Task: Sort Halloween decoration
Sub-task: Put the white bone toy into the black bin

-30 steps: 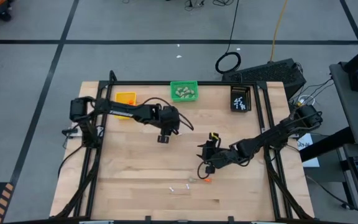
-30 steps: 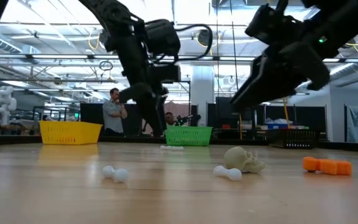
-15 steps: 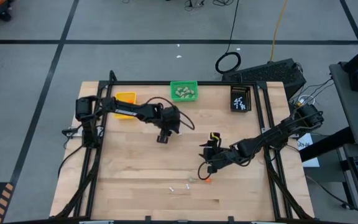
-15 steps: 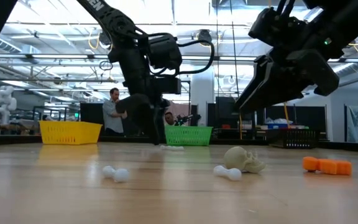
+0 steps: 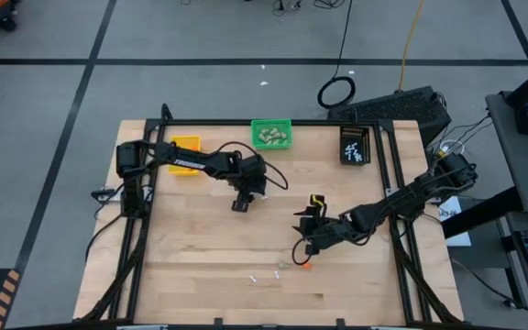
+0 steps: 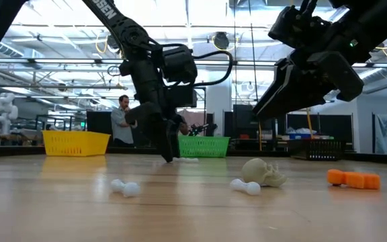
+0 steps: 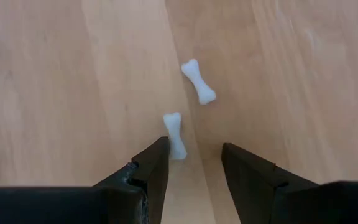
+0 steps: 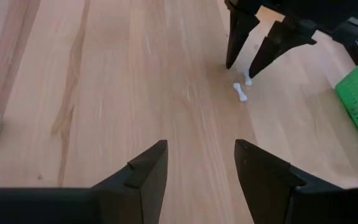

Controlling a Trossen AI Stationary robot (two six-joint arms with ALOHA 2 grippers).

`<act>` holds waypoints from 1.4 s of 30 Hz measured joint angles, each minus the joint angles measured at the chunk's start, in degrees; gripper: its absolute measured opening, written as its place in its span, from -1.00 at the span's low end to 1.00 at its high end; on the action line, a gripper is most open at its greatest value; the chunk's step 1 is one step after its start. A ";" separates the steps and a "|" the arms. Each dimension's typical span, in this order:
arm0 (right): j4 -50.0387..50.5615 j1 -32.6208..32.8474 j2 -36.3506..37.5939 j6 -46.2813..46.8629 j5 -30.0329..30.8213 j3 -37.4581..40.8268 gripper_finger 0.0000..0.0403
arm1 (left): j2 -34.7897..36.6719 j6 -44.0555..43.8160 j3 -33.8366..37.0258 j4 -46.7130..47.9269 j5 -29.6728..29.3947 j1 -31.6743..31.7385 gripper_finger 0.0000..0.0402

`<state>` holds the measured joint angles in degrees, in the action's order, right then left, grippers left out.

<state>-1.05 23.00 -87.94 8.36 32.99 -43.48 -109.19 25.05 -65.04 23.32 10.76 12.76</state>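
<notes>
L gripper (image 7: 194, 163) is down at the table (image 5: 200, 266) w/ jaws part open around nothing; one white bone (image 7: 174, 135) lies just ahead by its one fingertip, a 2nd bone (image 7: 198, 81) a bit beyond. R gripper (image 8: 197, 163) hovers mid-table, jaws part open, empty. Near it: beige skull (image 6: 264, 172), orange piece (image 6: 353, 179). Two more white bones (image 6: 124, 187) lie nearer the front edge.

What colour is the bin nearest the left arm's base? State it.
Yellow bin, clearest in the low view.
</notes>
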 joint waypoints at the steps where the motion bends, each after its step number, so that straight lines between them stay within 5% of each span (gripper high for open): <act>1: 0.04 0.00 0.00 0.09 -0.01 0.00 -0.15 | 0.00 -0.42 0.00 0.05 0.20 -0.04 -0.20; 17: 0.06 0.00 0.00 -0.03 -0.13 0.00 -0.15 | 2.33 -1.26 -0.31 3.43 0.62 -2.02 -0.20; 27: 0.05 -0.02 0.00 -0.48 -0.09 0.00 -0.15 | 2.69 23.93 -0.94 0.87 -5.29 -3.63 -0.20; 42: 0.04 -0.02 0.00 -1.55 -0.07 0.00 -0.15 | -3.98 33.79 -11.51 13.76 -6.84 -3.09 -0.20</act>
<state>-1.01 22.98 -87.94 6.81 32.93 -43.48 -113.17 58.84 -76.54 37.08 3.92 9.67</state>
